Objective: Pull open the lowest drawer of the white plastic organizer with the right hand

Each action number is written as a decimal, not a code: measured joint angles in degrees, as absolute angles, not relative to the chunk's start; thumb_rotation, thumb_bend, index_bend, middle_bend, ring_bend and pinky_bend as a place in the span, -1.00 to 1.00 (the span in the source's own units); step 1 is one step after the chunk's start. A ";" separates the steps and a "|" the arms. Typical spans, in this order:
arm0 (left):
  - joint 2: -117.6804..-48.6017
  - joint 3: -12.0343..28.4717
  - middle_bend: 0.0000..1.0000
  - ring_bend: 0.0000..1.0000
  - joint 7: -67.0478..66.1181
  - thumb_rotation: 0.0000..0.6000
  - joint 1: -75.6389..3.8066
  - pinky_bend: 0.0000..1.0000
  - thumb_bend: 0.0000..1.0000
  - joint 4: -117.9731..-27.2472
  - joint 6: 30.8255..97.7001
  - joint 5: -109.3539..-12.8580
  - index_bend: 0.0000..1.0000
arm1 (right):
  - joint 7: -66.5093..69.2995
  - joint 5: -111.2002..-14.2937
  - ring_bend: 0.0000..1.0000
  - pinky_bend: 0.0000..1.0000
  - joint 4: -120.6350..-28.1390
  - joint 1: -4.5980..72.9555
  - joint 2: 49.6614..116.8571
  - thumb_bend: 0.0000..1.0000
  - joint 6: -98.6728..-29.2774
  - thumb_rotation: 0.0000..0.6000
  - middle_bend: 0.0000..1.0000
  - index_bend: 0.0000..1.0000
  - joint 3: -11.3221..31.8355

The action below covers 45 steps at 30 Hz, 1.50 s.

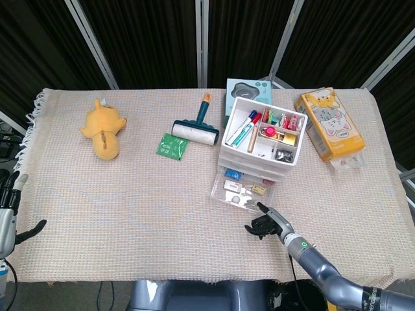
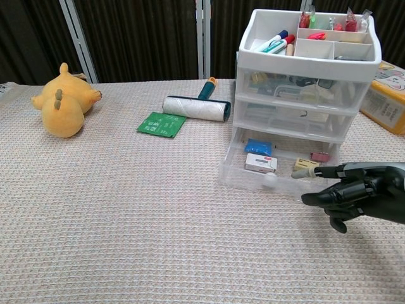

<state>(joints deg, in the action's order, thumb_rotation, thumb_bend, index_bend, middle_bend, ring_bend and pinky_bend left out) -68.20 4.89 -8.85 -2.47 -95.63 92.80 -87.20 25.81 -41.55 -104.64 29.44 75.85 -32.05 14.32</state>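
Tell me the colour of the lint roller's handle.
Teal with an orange tip on the lint roller; chest view shows it best.

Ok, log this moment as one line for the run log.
bottom drawer: pulled out | right hand: by drawer front, contact unclear | left hand: idle at table edge

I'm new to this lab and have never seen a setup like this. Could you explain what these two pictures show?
Both pictures come from cameras on a two-armed robot at a cloth-covered table. The head view looks down from above; the chest view looks across from lower down.

The dark mechanical right hand sits at the front edge of the lowest drawer of a white plastic organizer. That drawer is pulled out, showing small items inside. Whether the hand actually holds the drawer is hard to tell. The left hand shows only at the head view's edge, holding nothing.

Also on the table: a yellow plush toy, a lint roller, a green packet and an orange cat-print box.
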 measured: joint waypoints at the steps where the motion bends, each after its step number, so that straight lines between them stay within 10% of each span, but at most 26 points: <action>1: -68.19 4.91 -1.00 -1.00 -8.85 1.00 -2.48 -1.00 -0.86 -95.63 92.79 -87.20 -1.00 | 25.87 -42.16 0.64 0.34 -104.98 29.23 75.72 -0.48 -32.17 1.00 0.63 -0.86 14.28; 26: -67.74 5.09 -1.00 -1.00 -7.51 1.00 -1.74 -1.00 -0.86 -95.62 94.69 -88.00 -1.00 | -4.24 -45.39 0.85 0.35 -111.65 33.26 77.71 -1.00 -58.46 1.00 0.89 -0.41 13.95; 45: -67.50 5.08 -1.00 -1.00 -6.38 1.00 -1.19 -1.00 -0.86 -95.31 95.82 -88.88 -1.00 | -24.69 -62.74 0.85 0.35 -89.16 40.85 88.64 -1.00 -68.94 1.00 0.90 -0.38 6.86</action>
<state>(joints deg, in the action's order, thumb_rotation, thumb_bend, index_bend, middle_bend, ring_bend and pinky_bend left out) -67.50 5.08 -6.38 -1.19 -95.31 95.82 -88.88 -24.69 -62.74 -89.16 40.85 88.64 -68.94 6.86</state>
